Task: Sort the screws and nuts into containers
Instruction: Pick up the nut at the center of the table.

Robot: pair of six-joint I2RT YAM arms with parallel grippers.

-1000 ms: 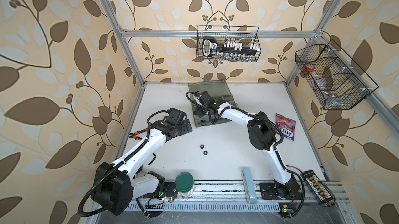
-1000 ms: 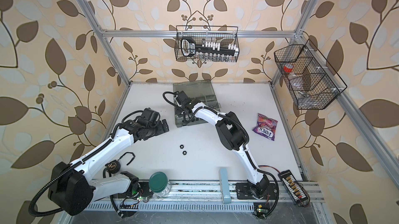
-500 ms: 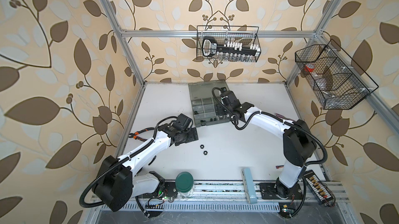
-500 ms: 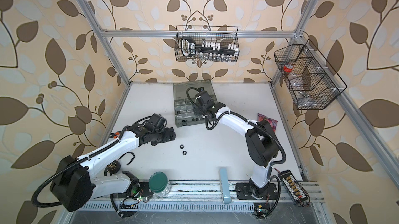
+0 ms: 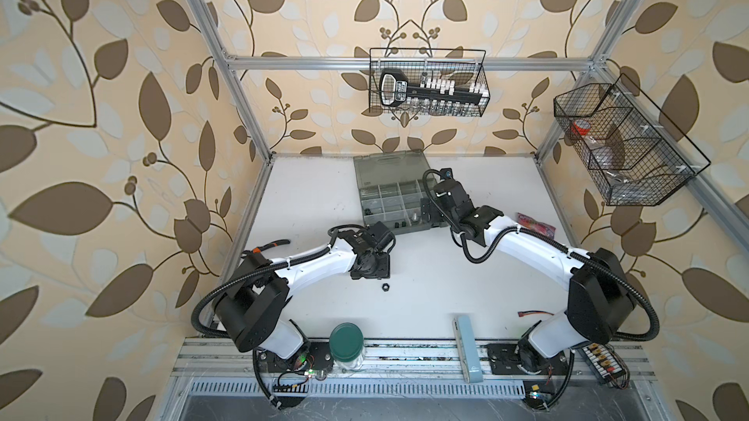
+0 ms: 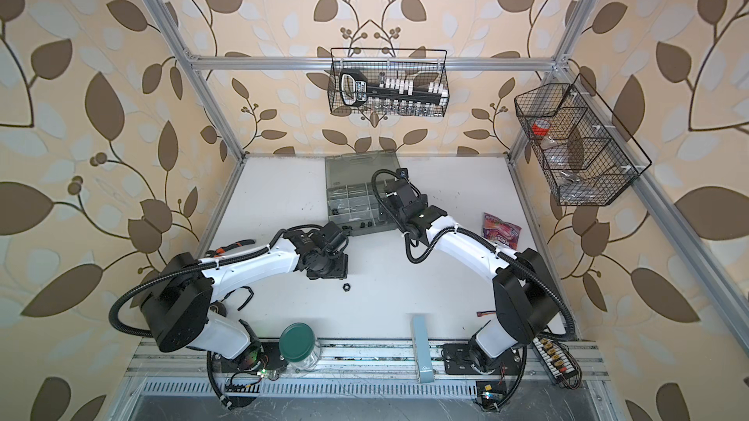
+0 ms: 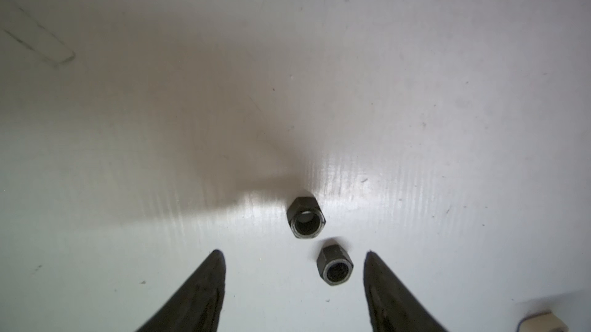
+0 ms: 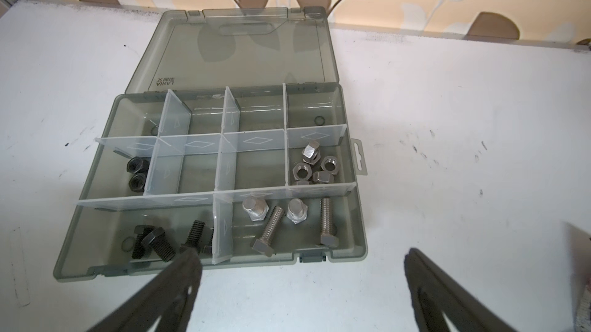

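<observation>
Two loose black nuts (image 7: 306, 217), hexagonal and dull, lie flat on the glossy white table (image 7: 128, 122), a little left of its middle. One sits between the left gripper's (image 7: 292, 255) tapered dark fingers, whose jaws are apart and touch neither nut. At the far edge, the translucent grey organizer case (image 8: 358, 218) (lid lying open) keeps silver nuts (image 8: 311, 167), stored black nuts (image 8: 137, 172), threaded silver bolts (image 8: 287, 221) and black bolts (image 8: 160, 241) in separate compartments. The right gripper (image 8: 300, 252) is near the case, jaws spread wide.
</observation>
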